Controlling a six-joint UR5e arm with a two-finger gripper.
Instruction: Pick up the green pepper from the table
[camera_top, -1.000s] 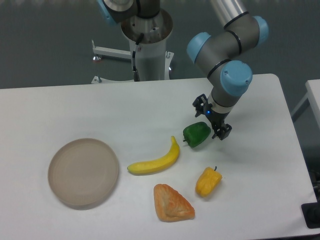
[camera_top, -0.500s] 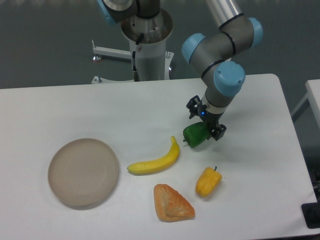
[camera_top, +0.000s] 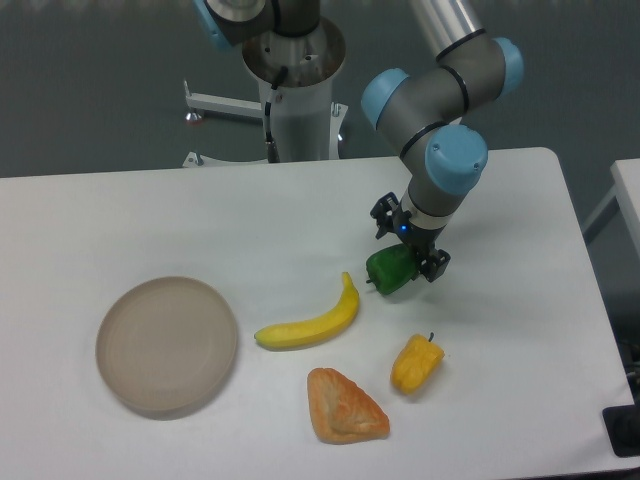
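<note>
The green pepper (camera_top: 391, 271) sits on the table (camera_top: 200, 220), right of centre, just past the tip of the banana (camera_top: 312, 322), and the gripper (camera_top: 410, 241) is right over it, one finger showing near the upper left of the pepper and the other at its right side. The jaws stand apart, over the pepper, though from here I can't tell whether either finger is touching the skin. The pepper looks to be resting on the tabletop, not lifted, so I'd call this the moment before the grasp: the closing and the lift both yet to come. The blue-jointed arm (camera_top: 440, 95) bends down from the back of the table to reach that spot. Moving outward, a yellow-orange pepper (camera_top: 416, 364) lies nearer the front edge, well apart from the gripper, with a piece of bread or pastry (camera_top: 345, 407) just to its left. Far over on the left sits a round tan plate (camera_top: 167, 345), nothing on it. None of these looks likely to get in the way of a straight lift.
</note>
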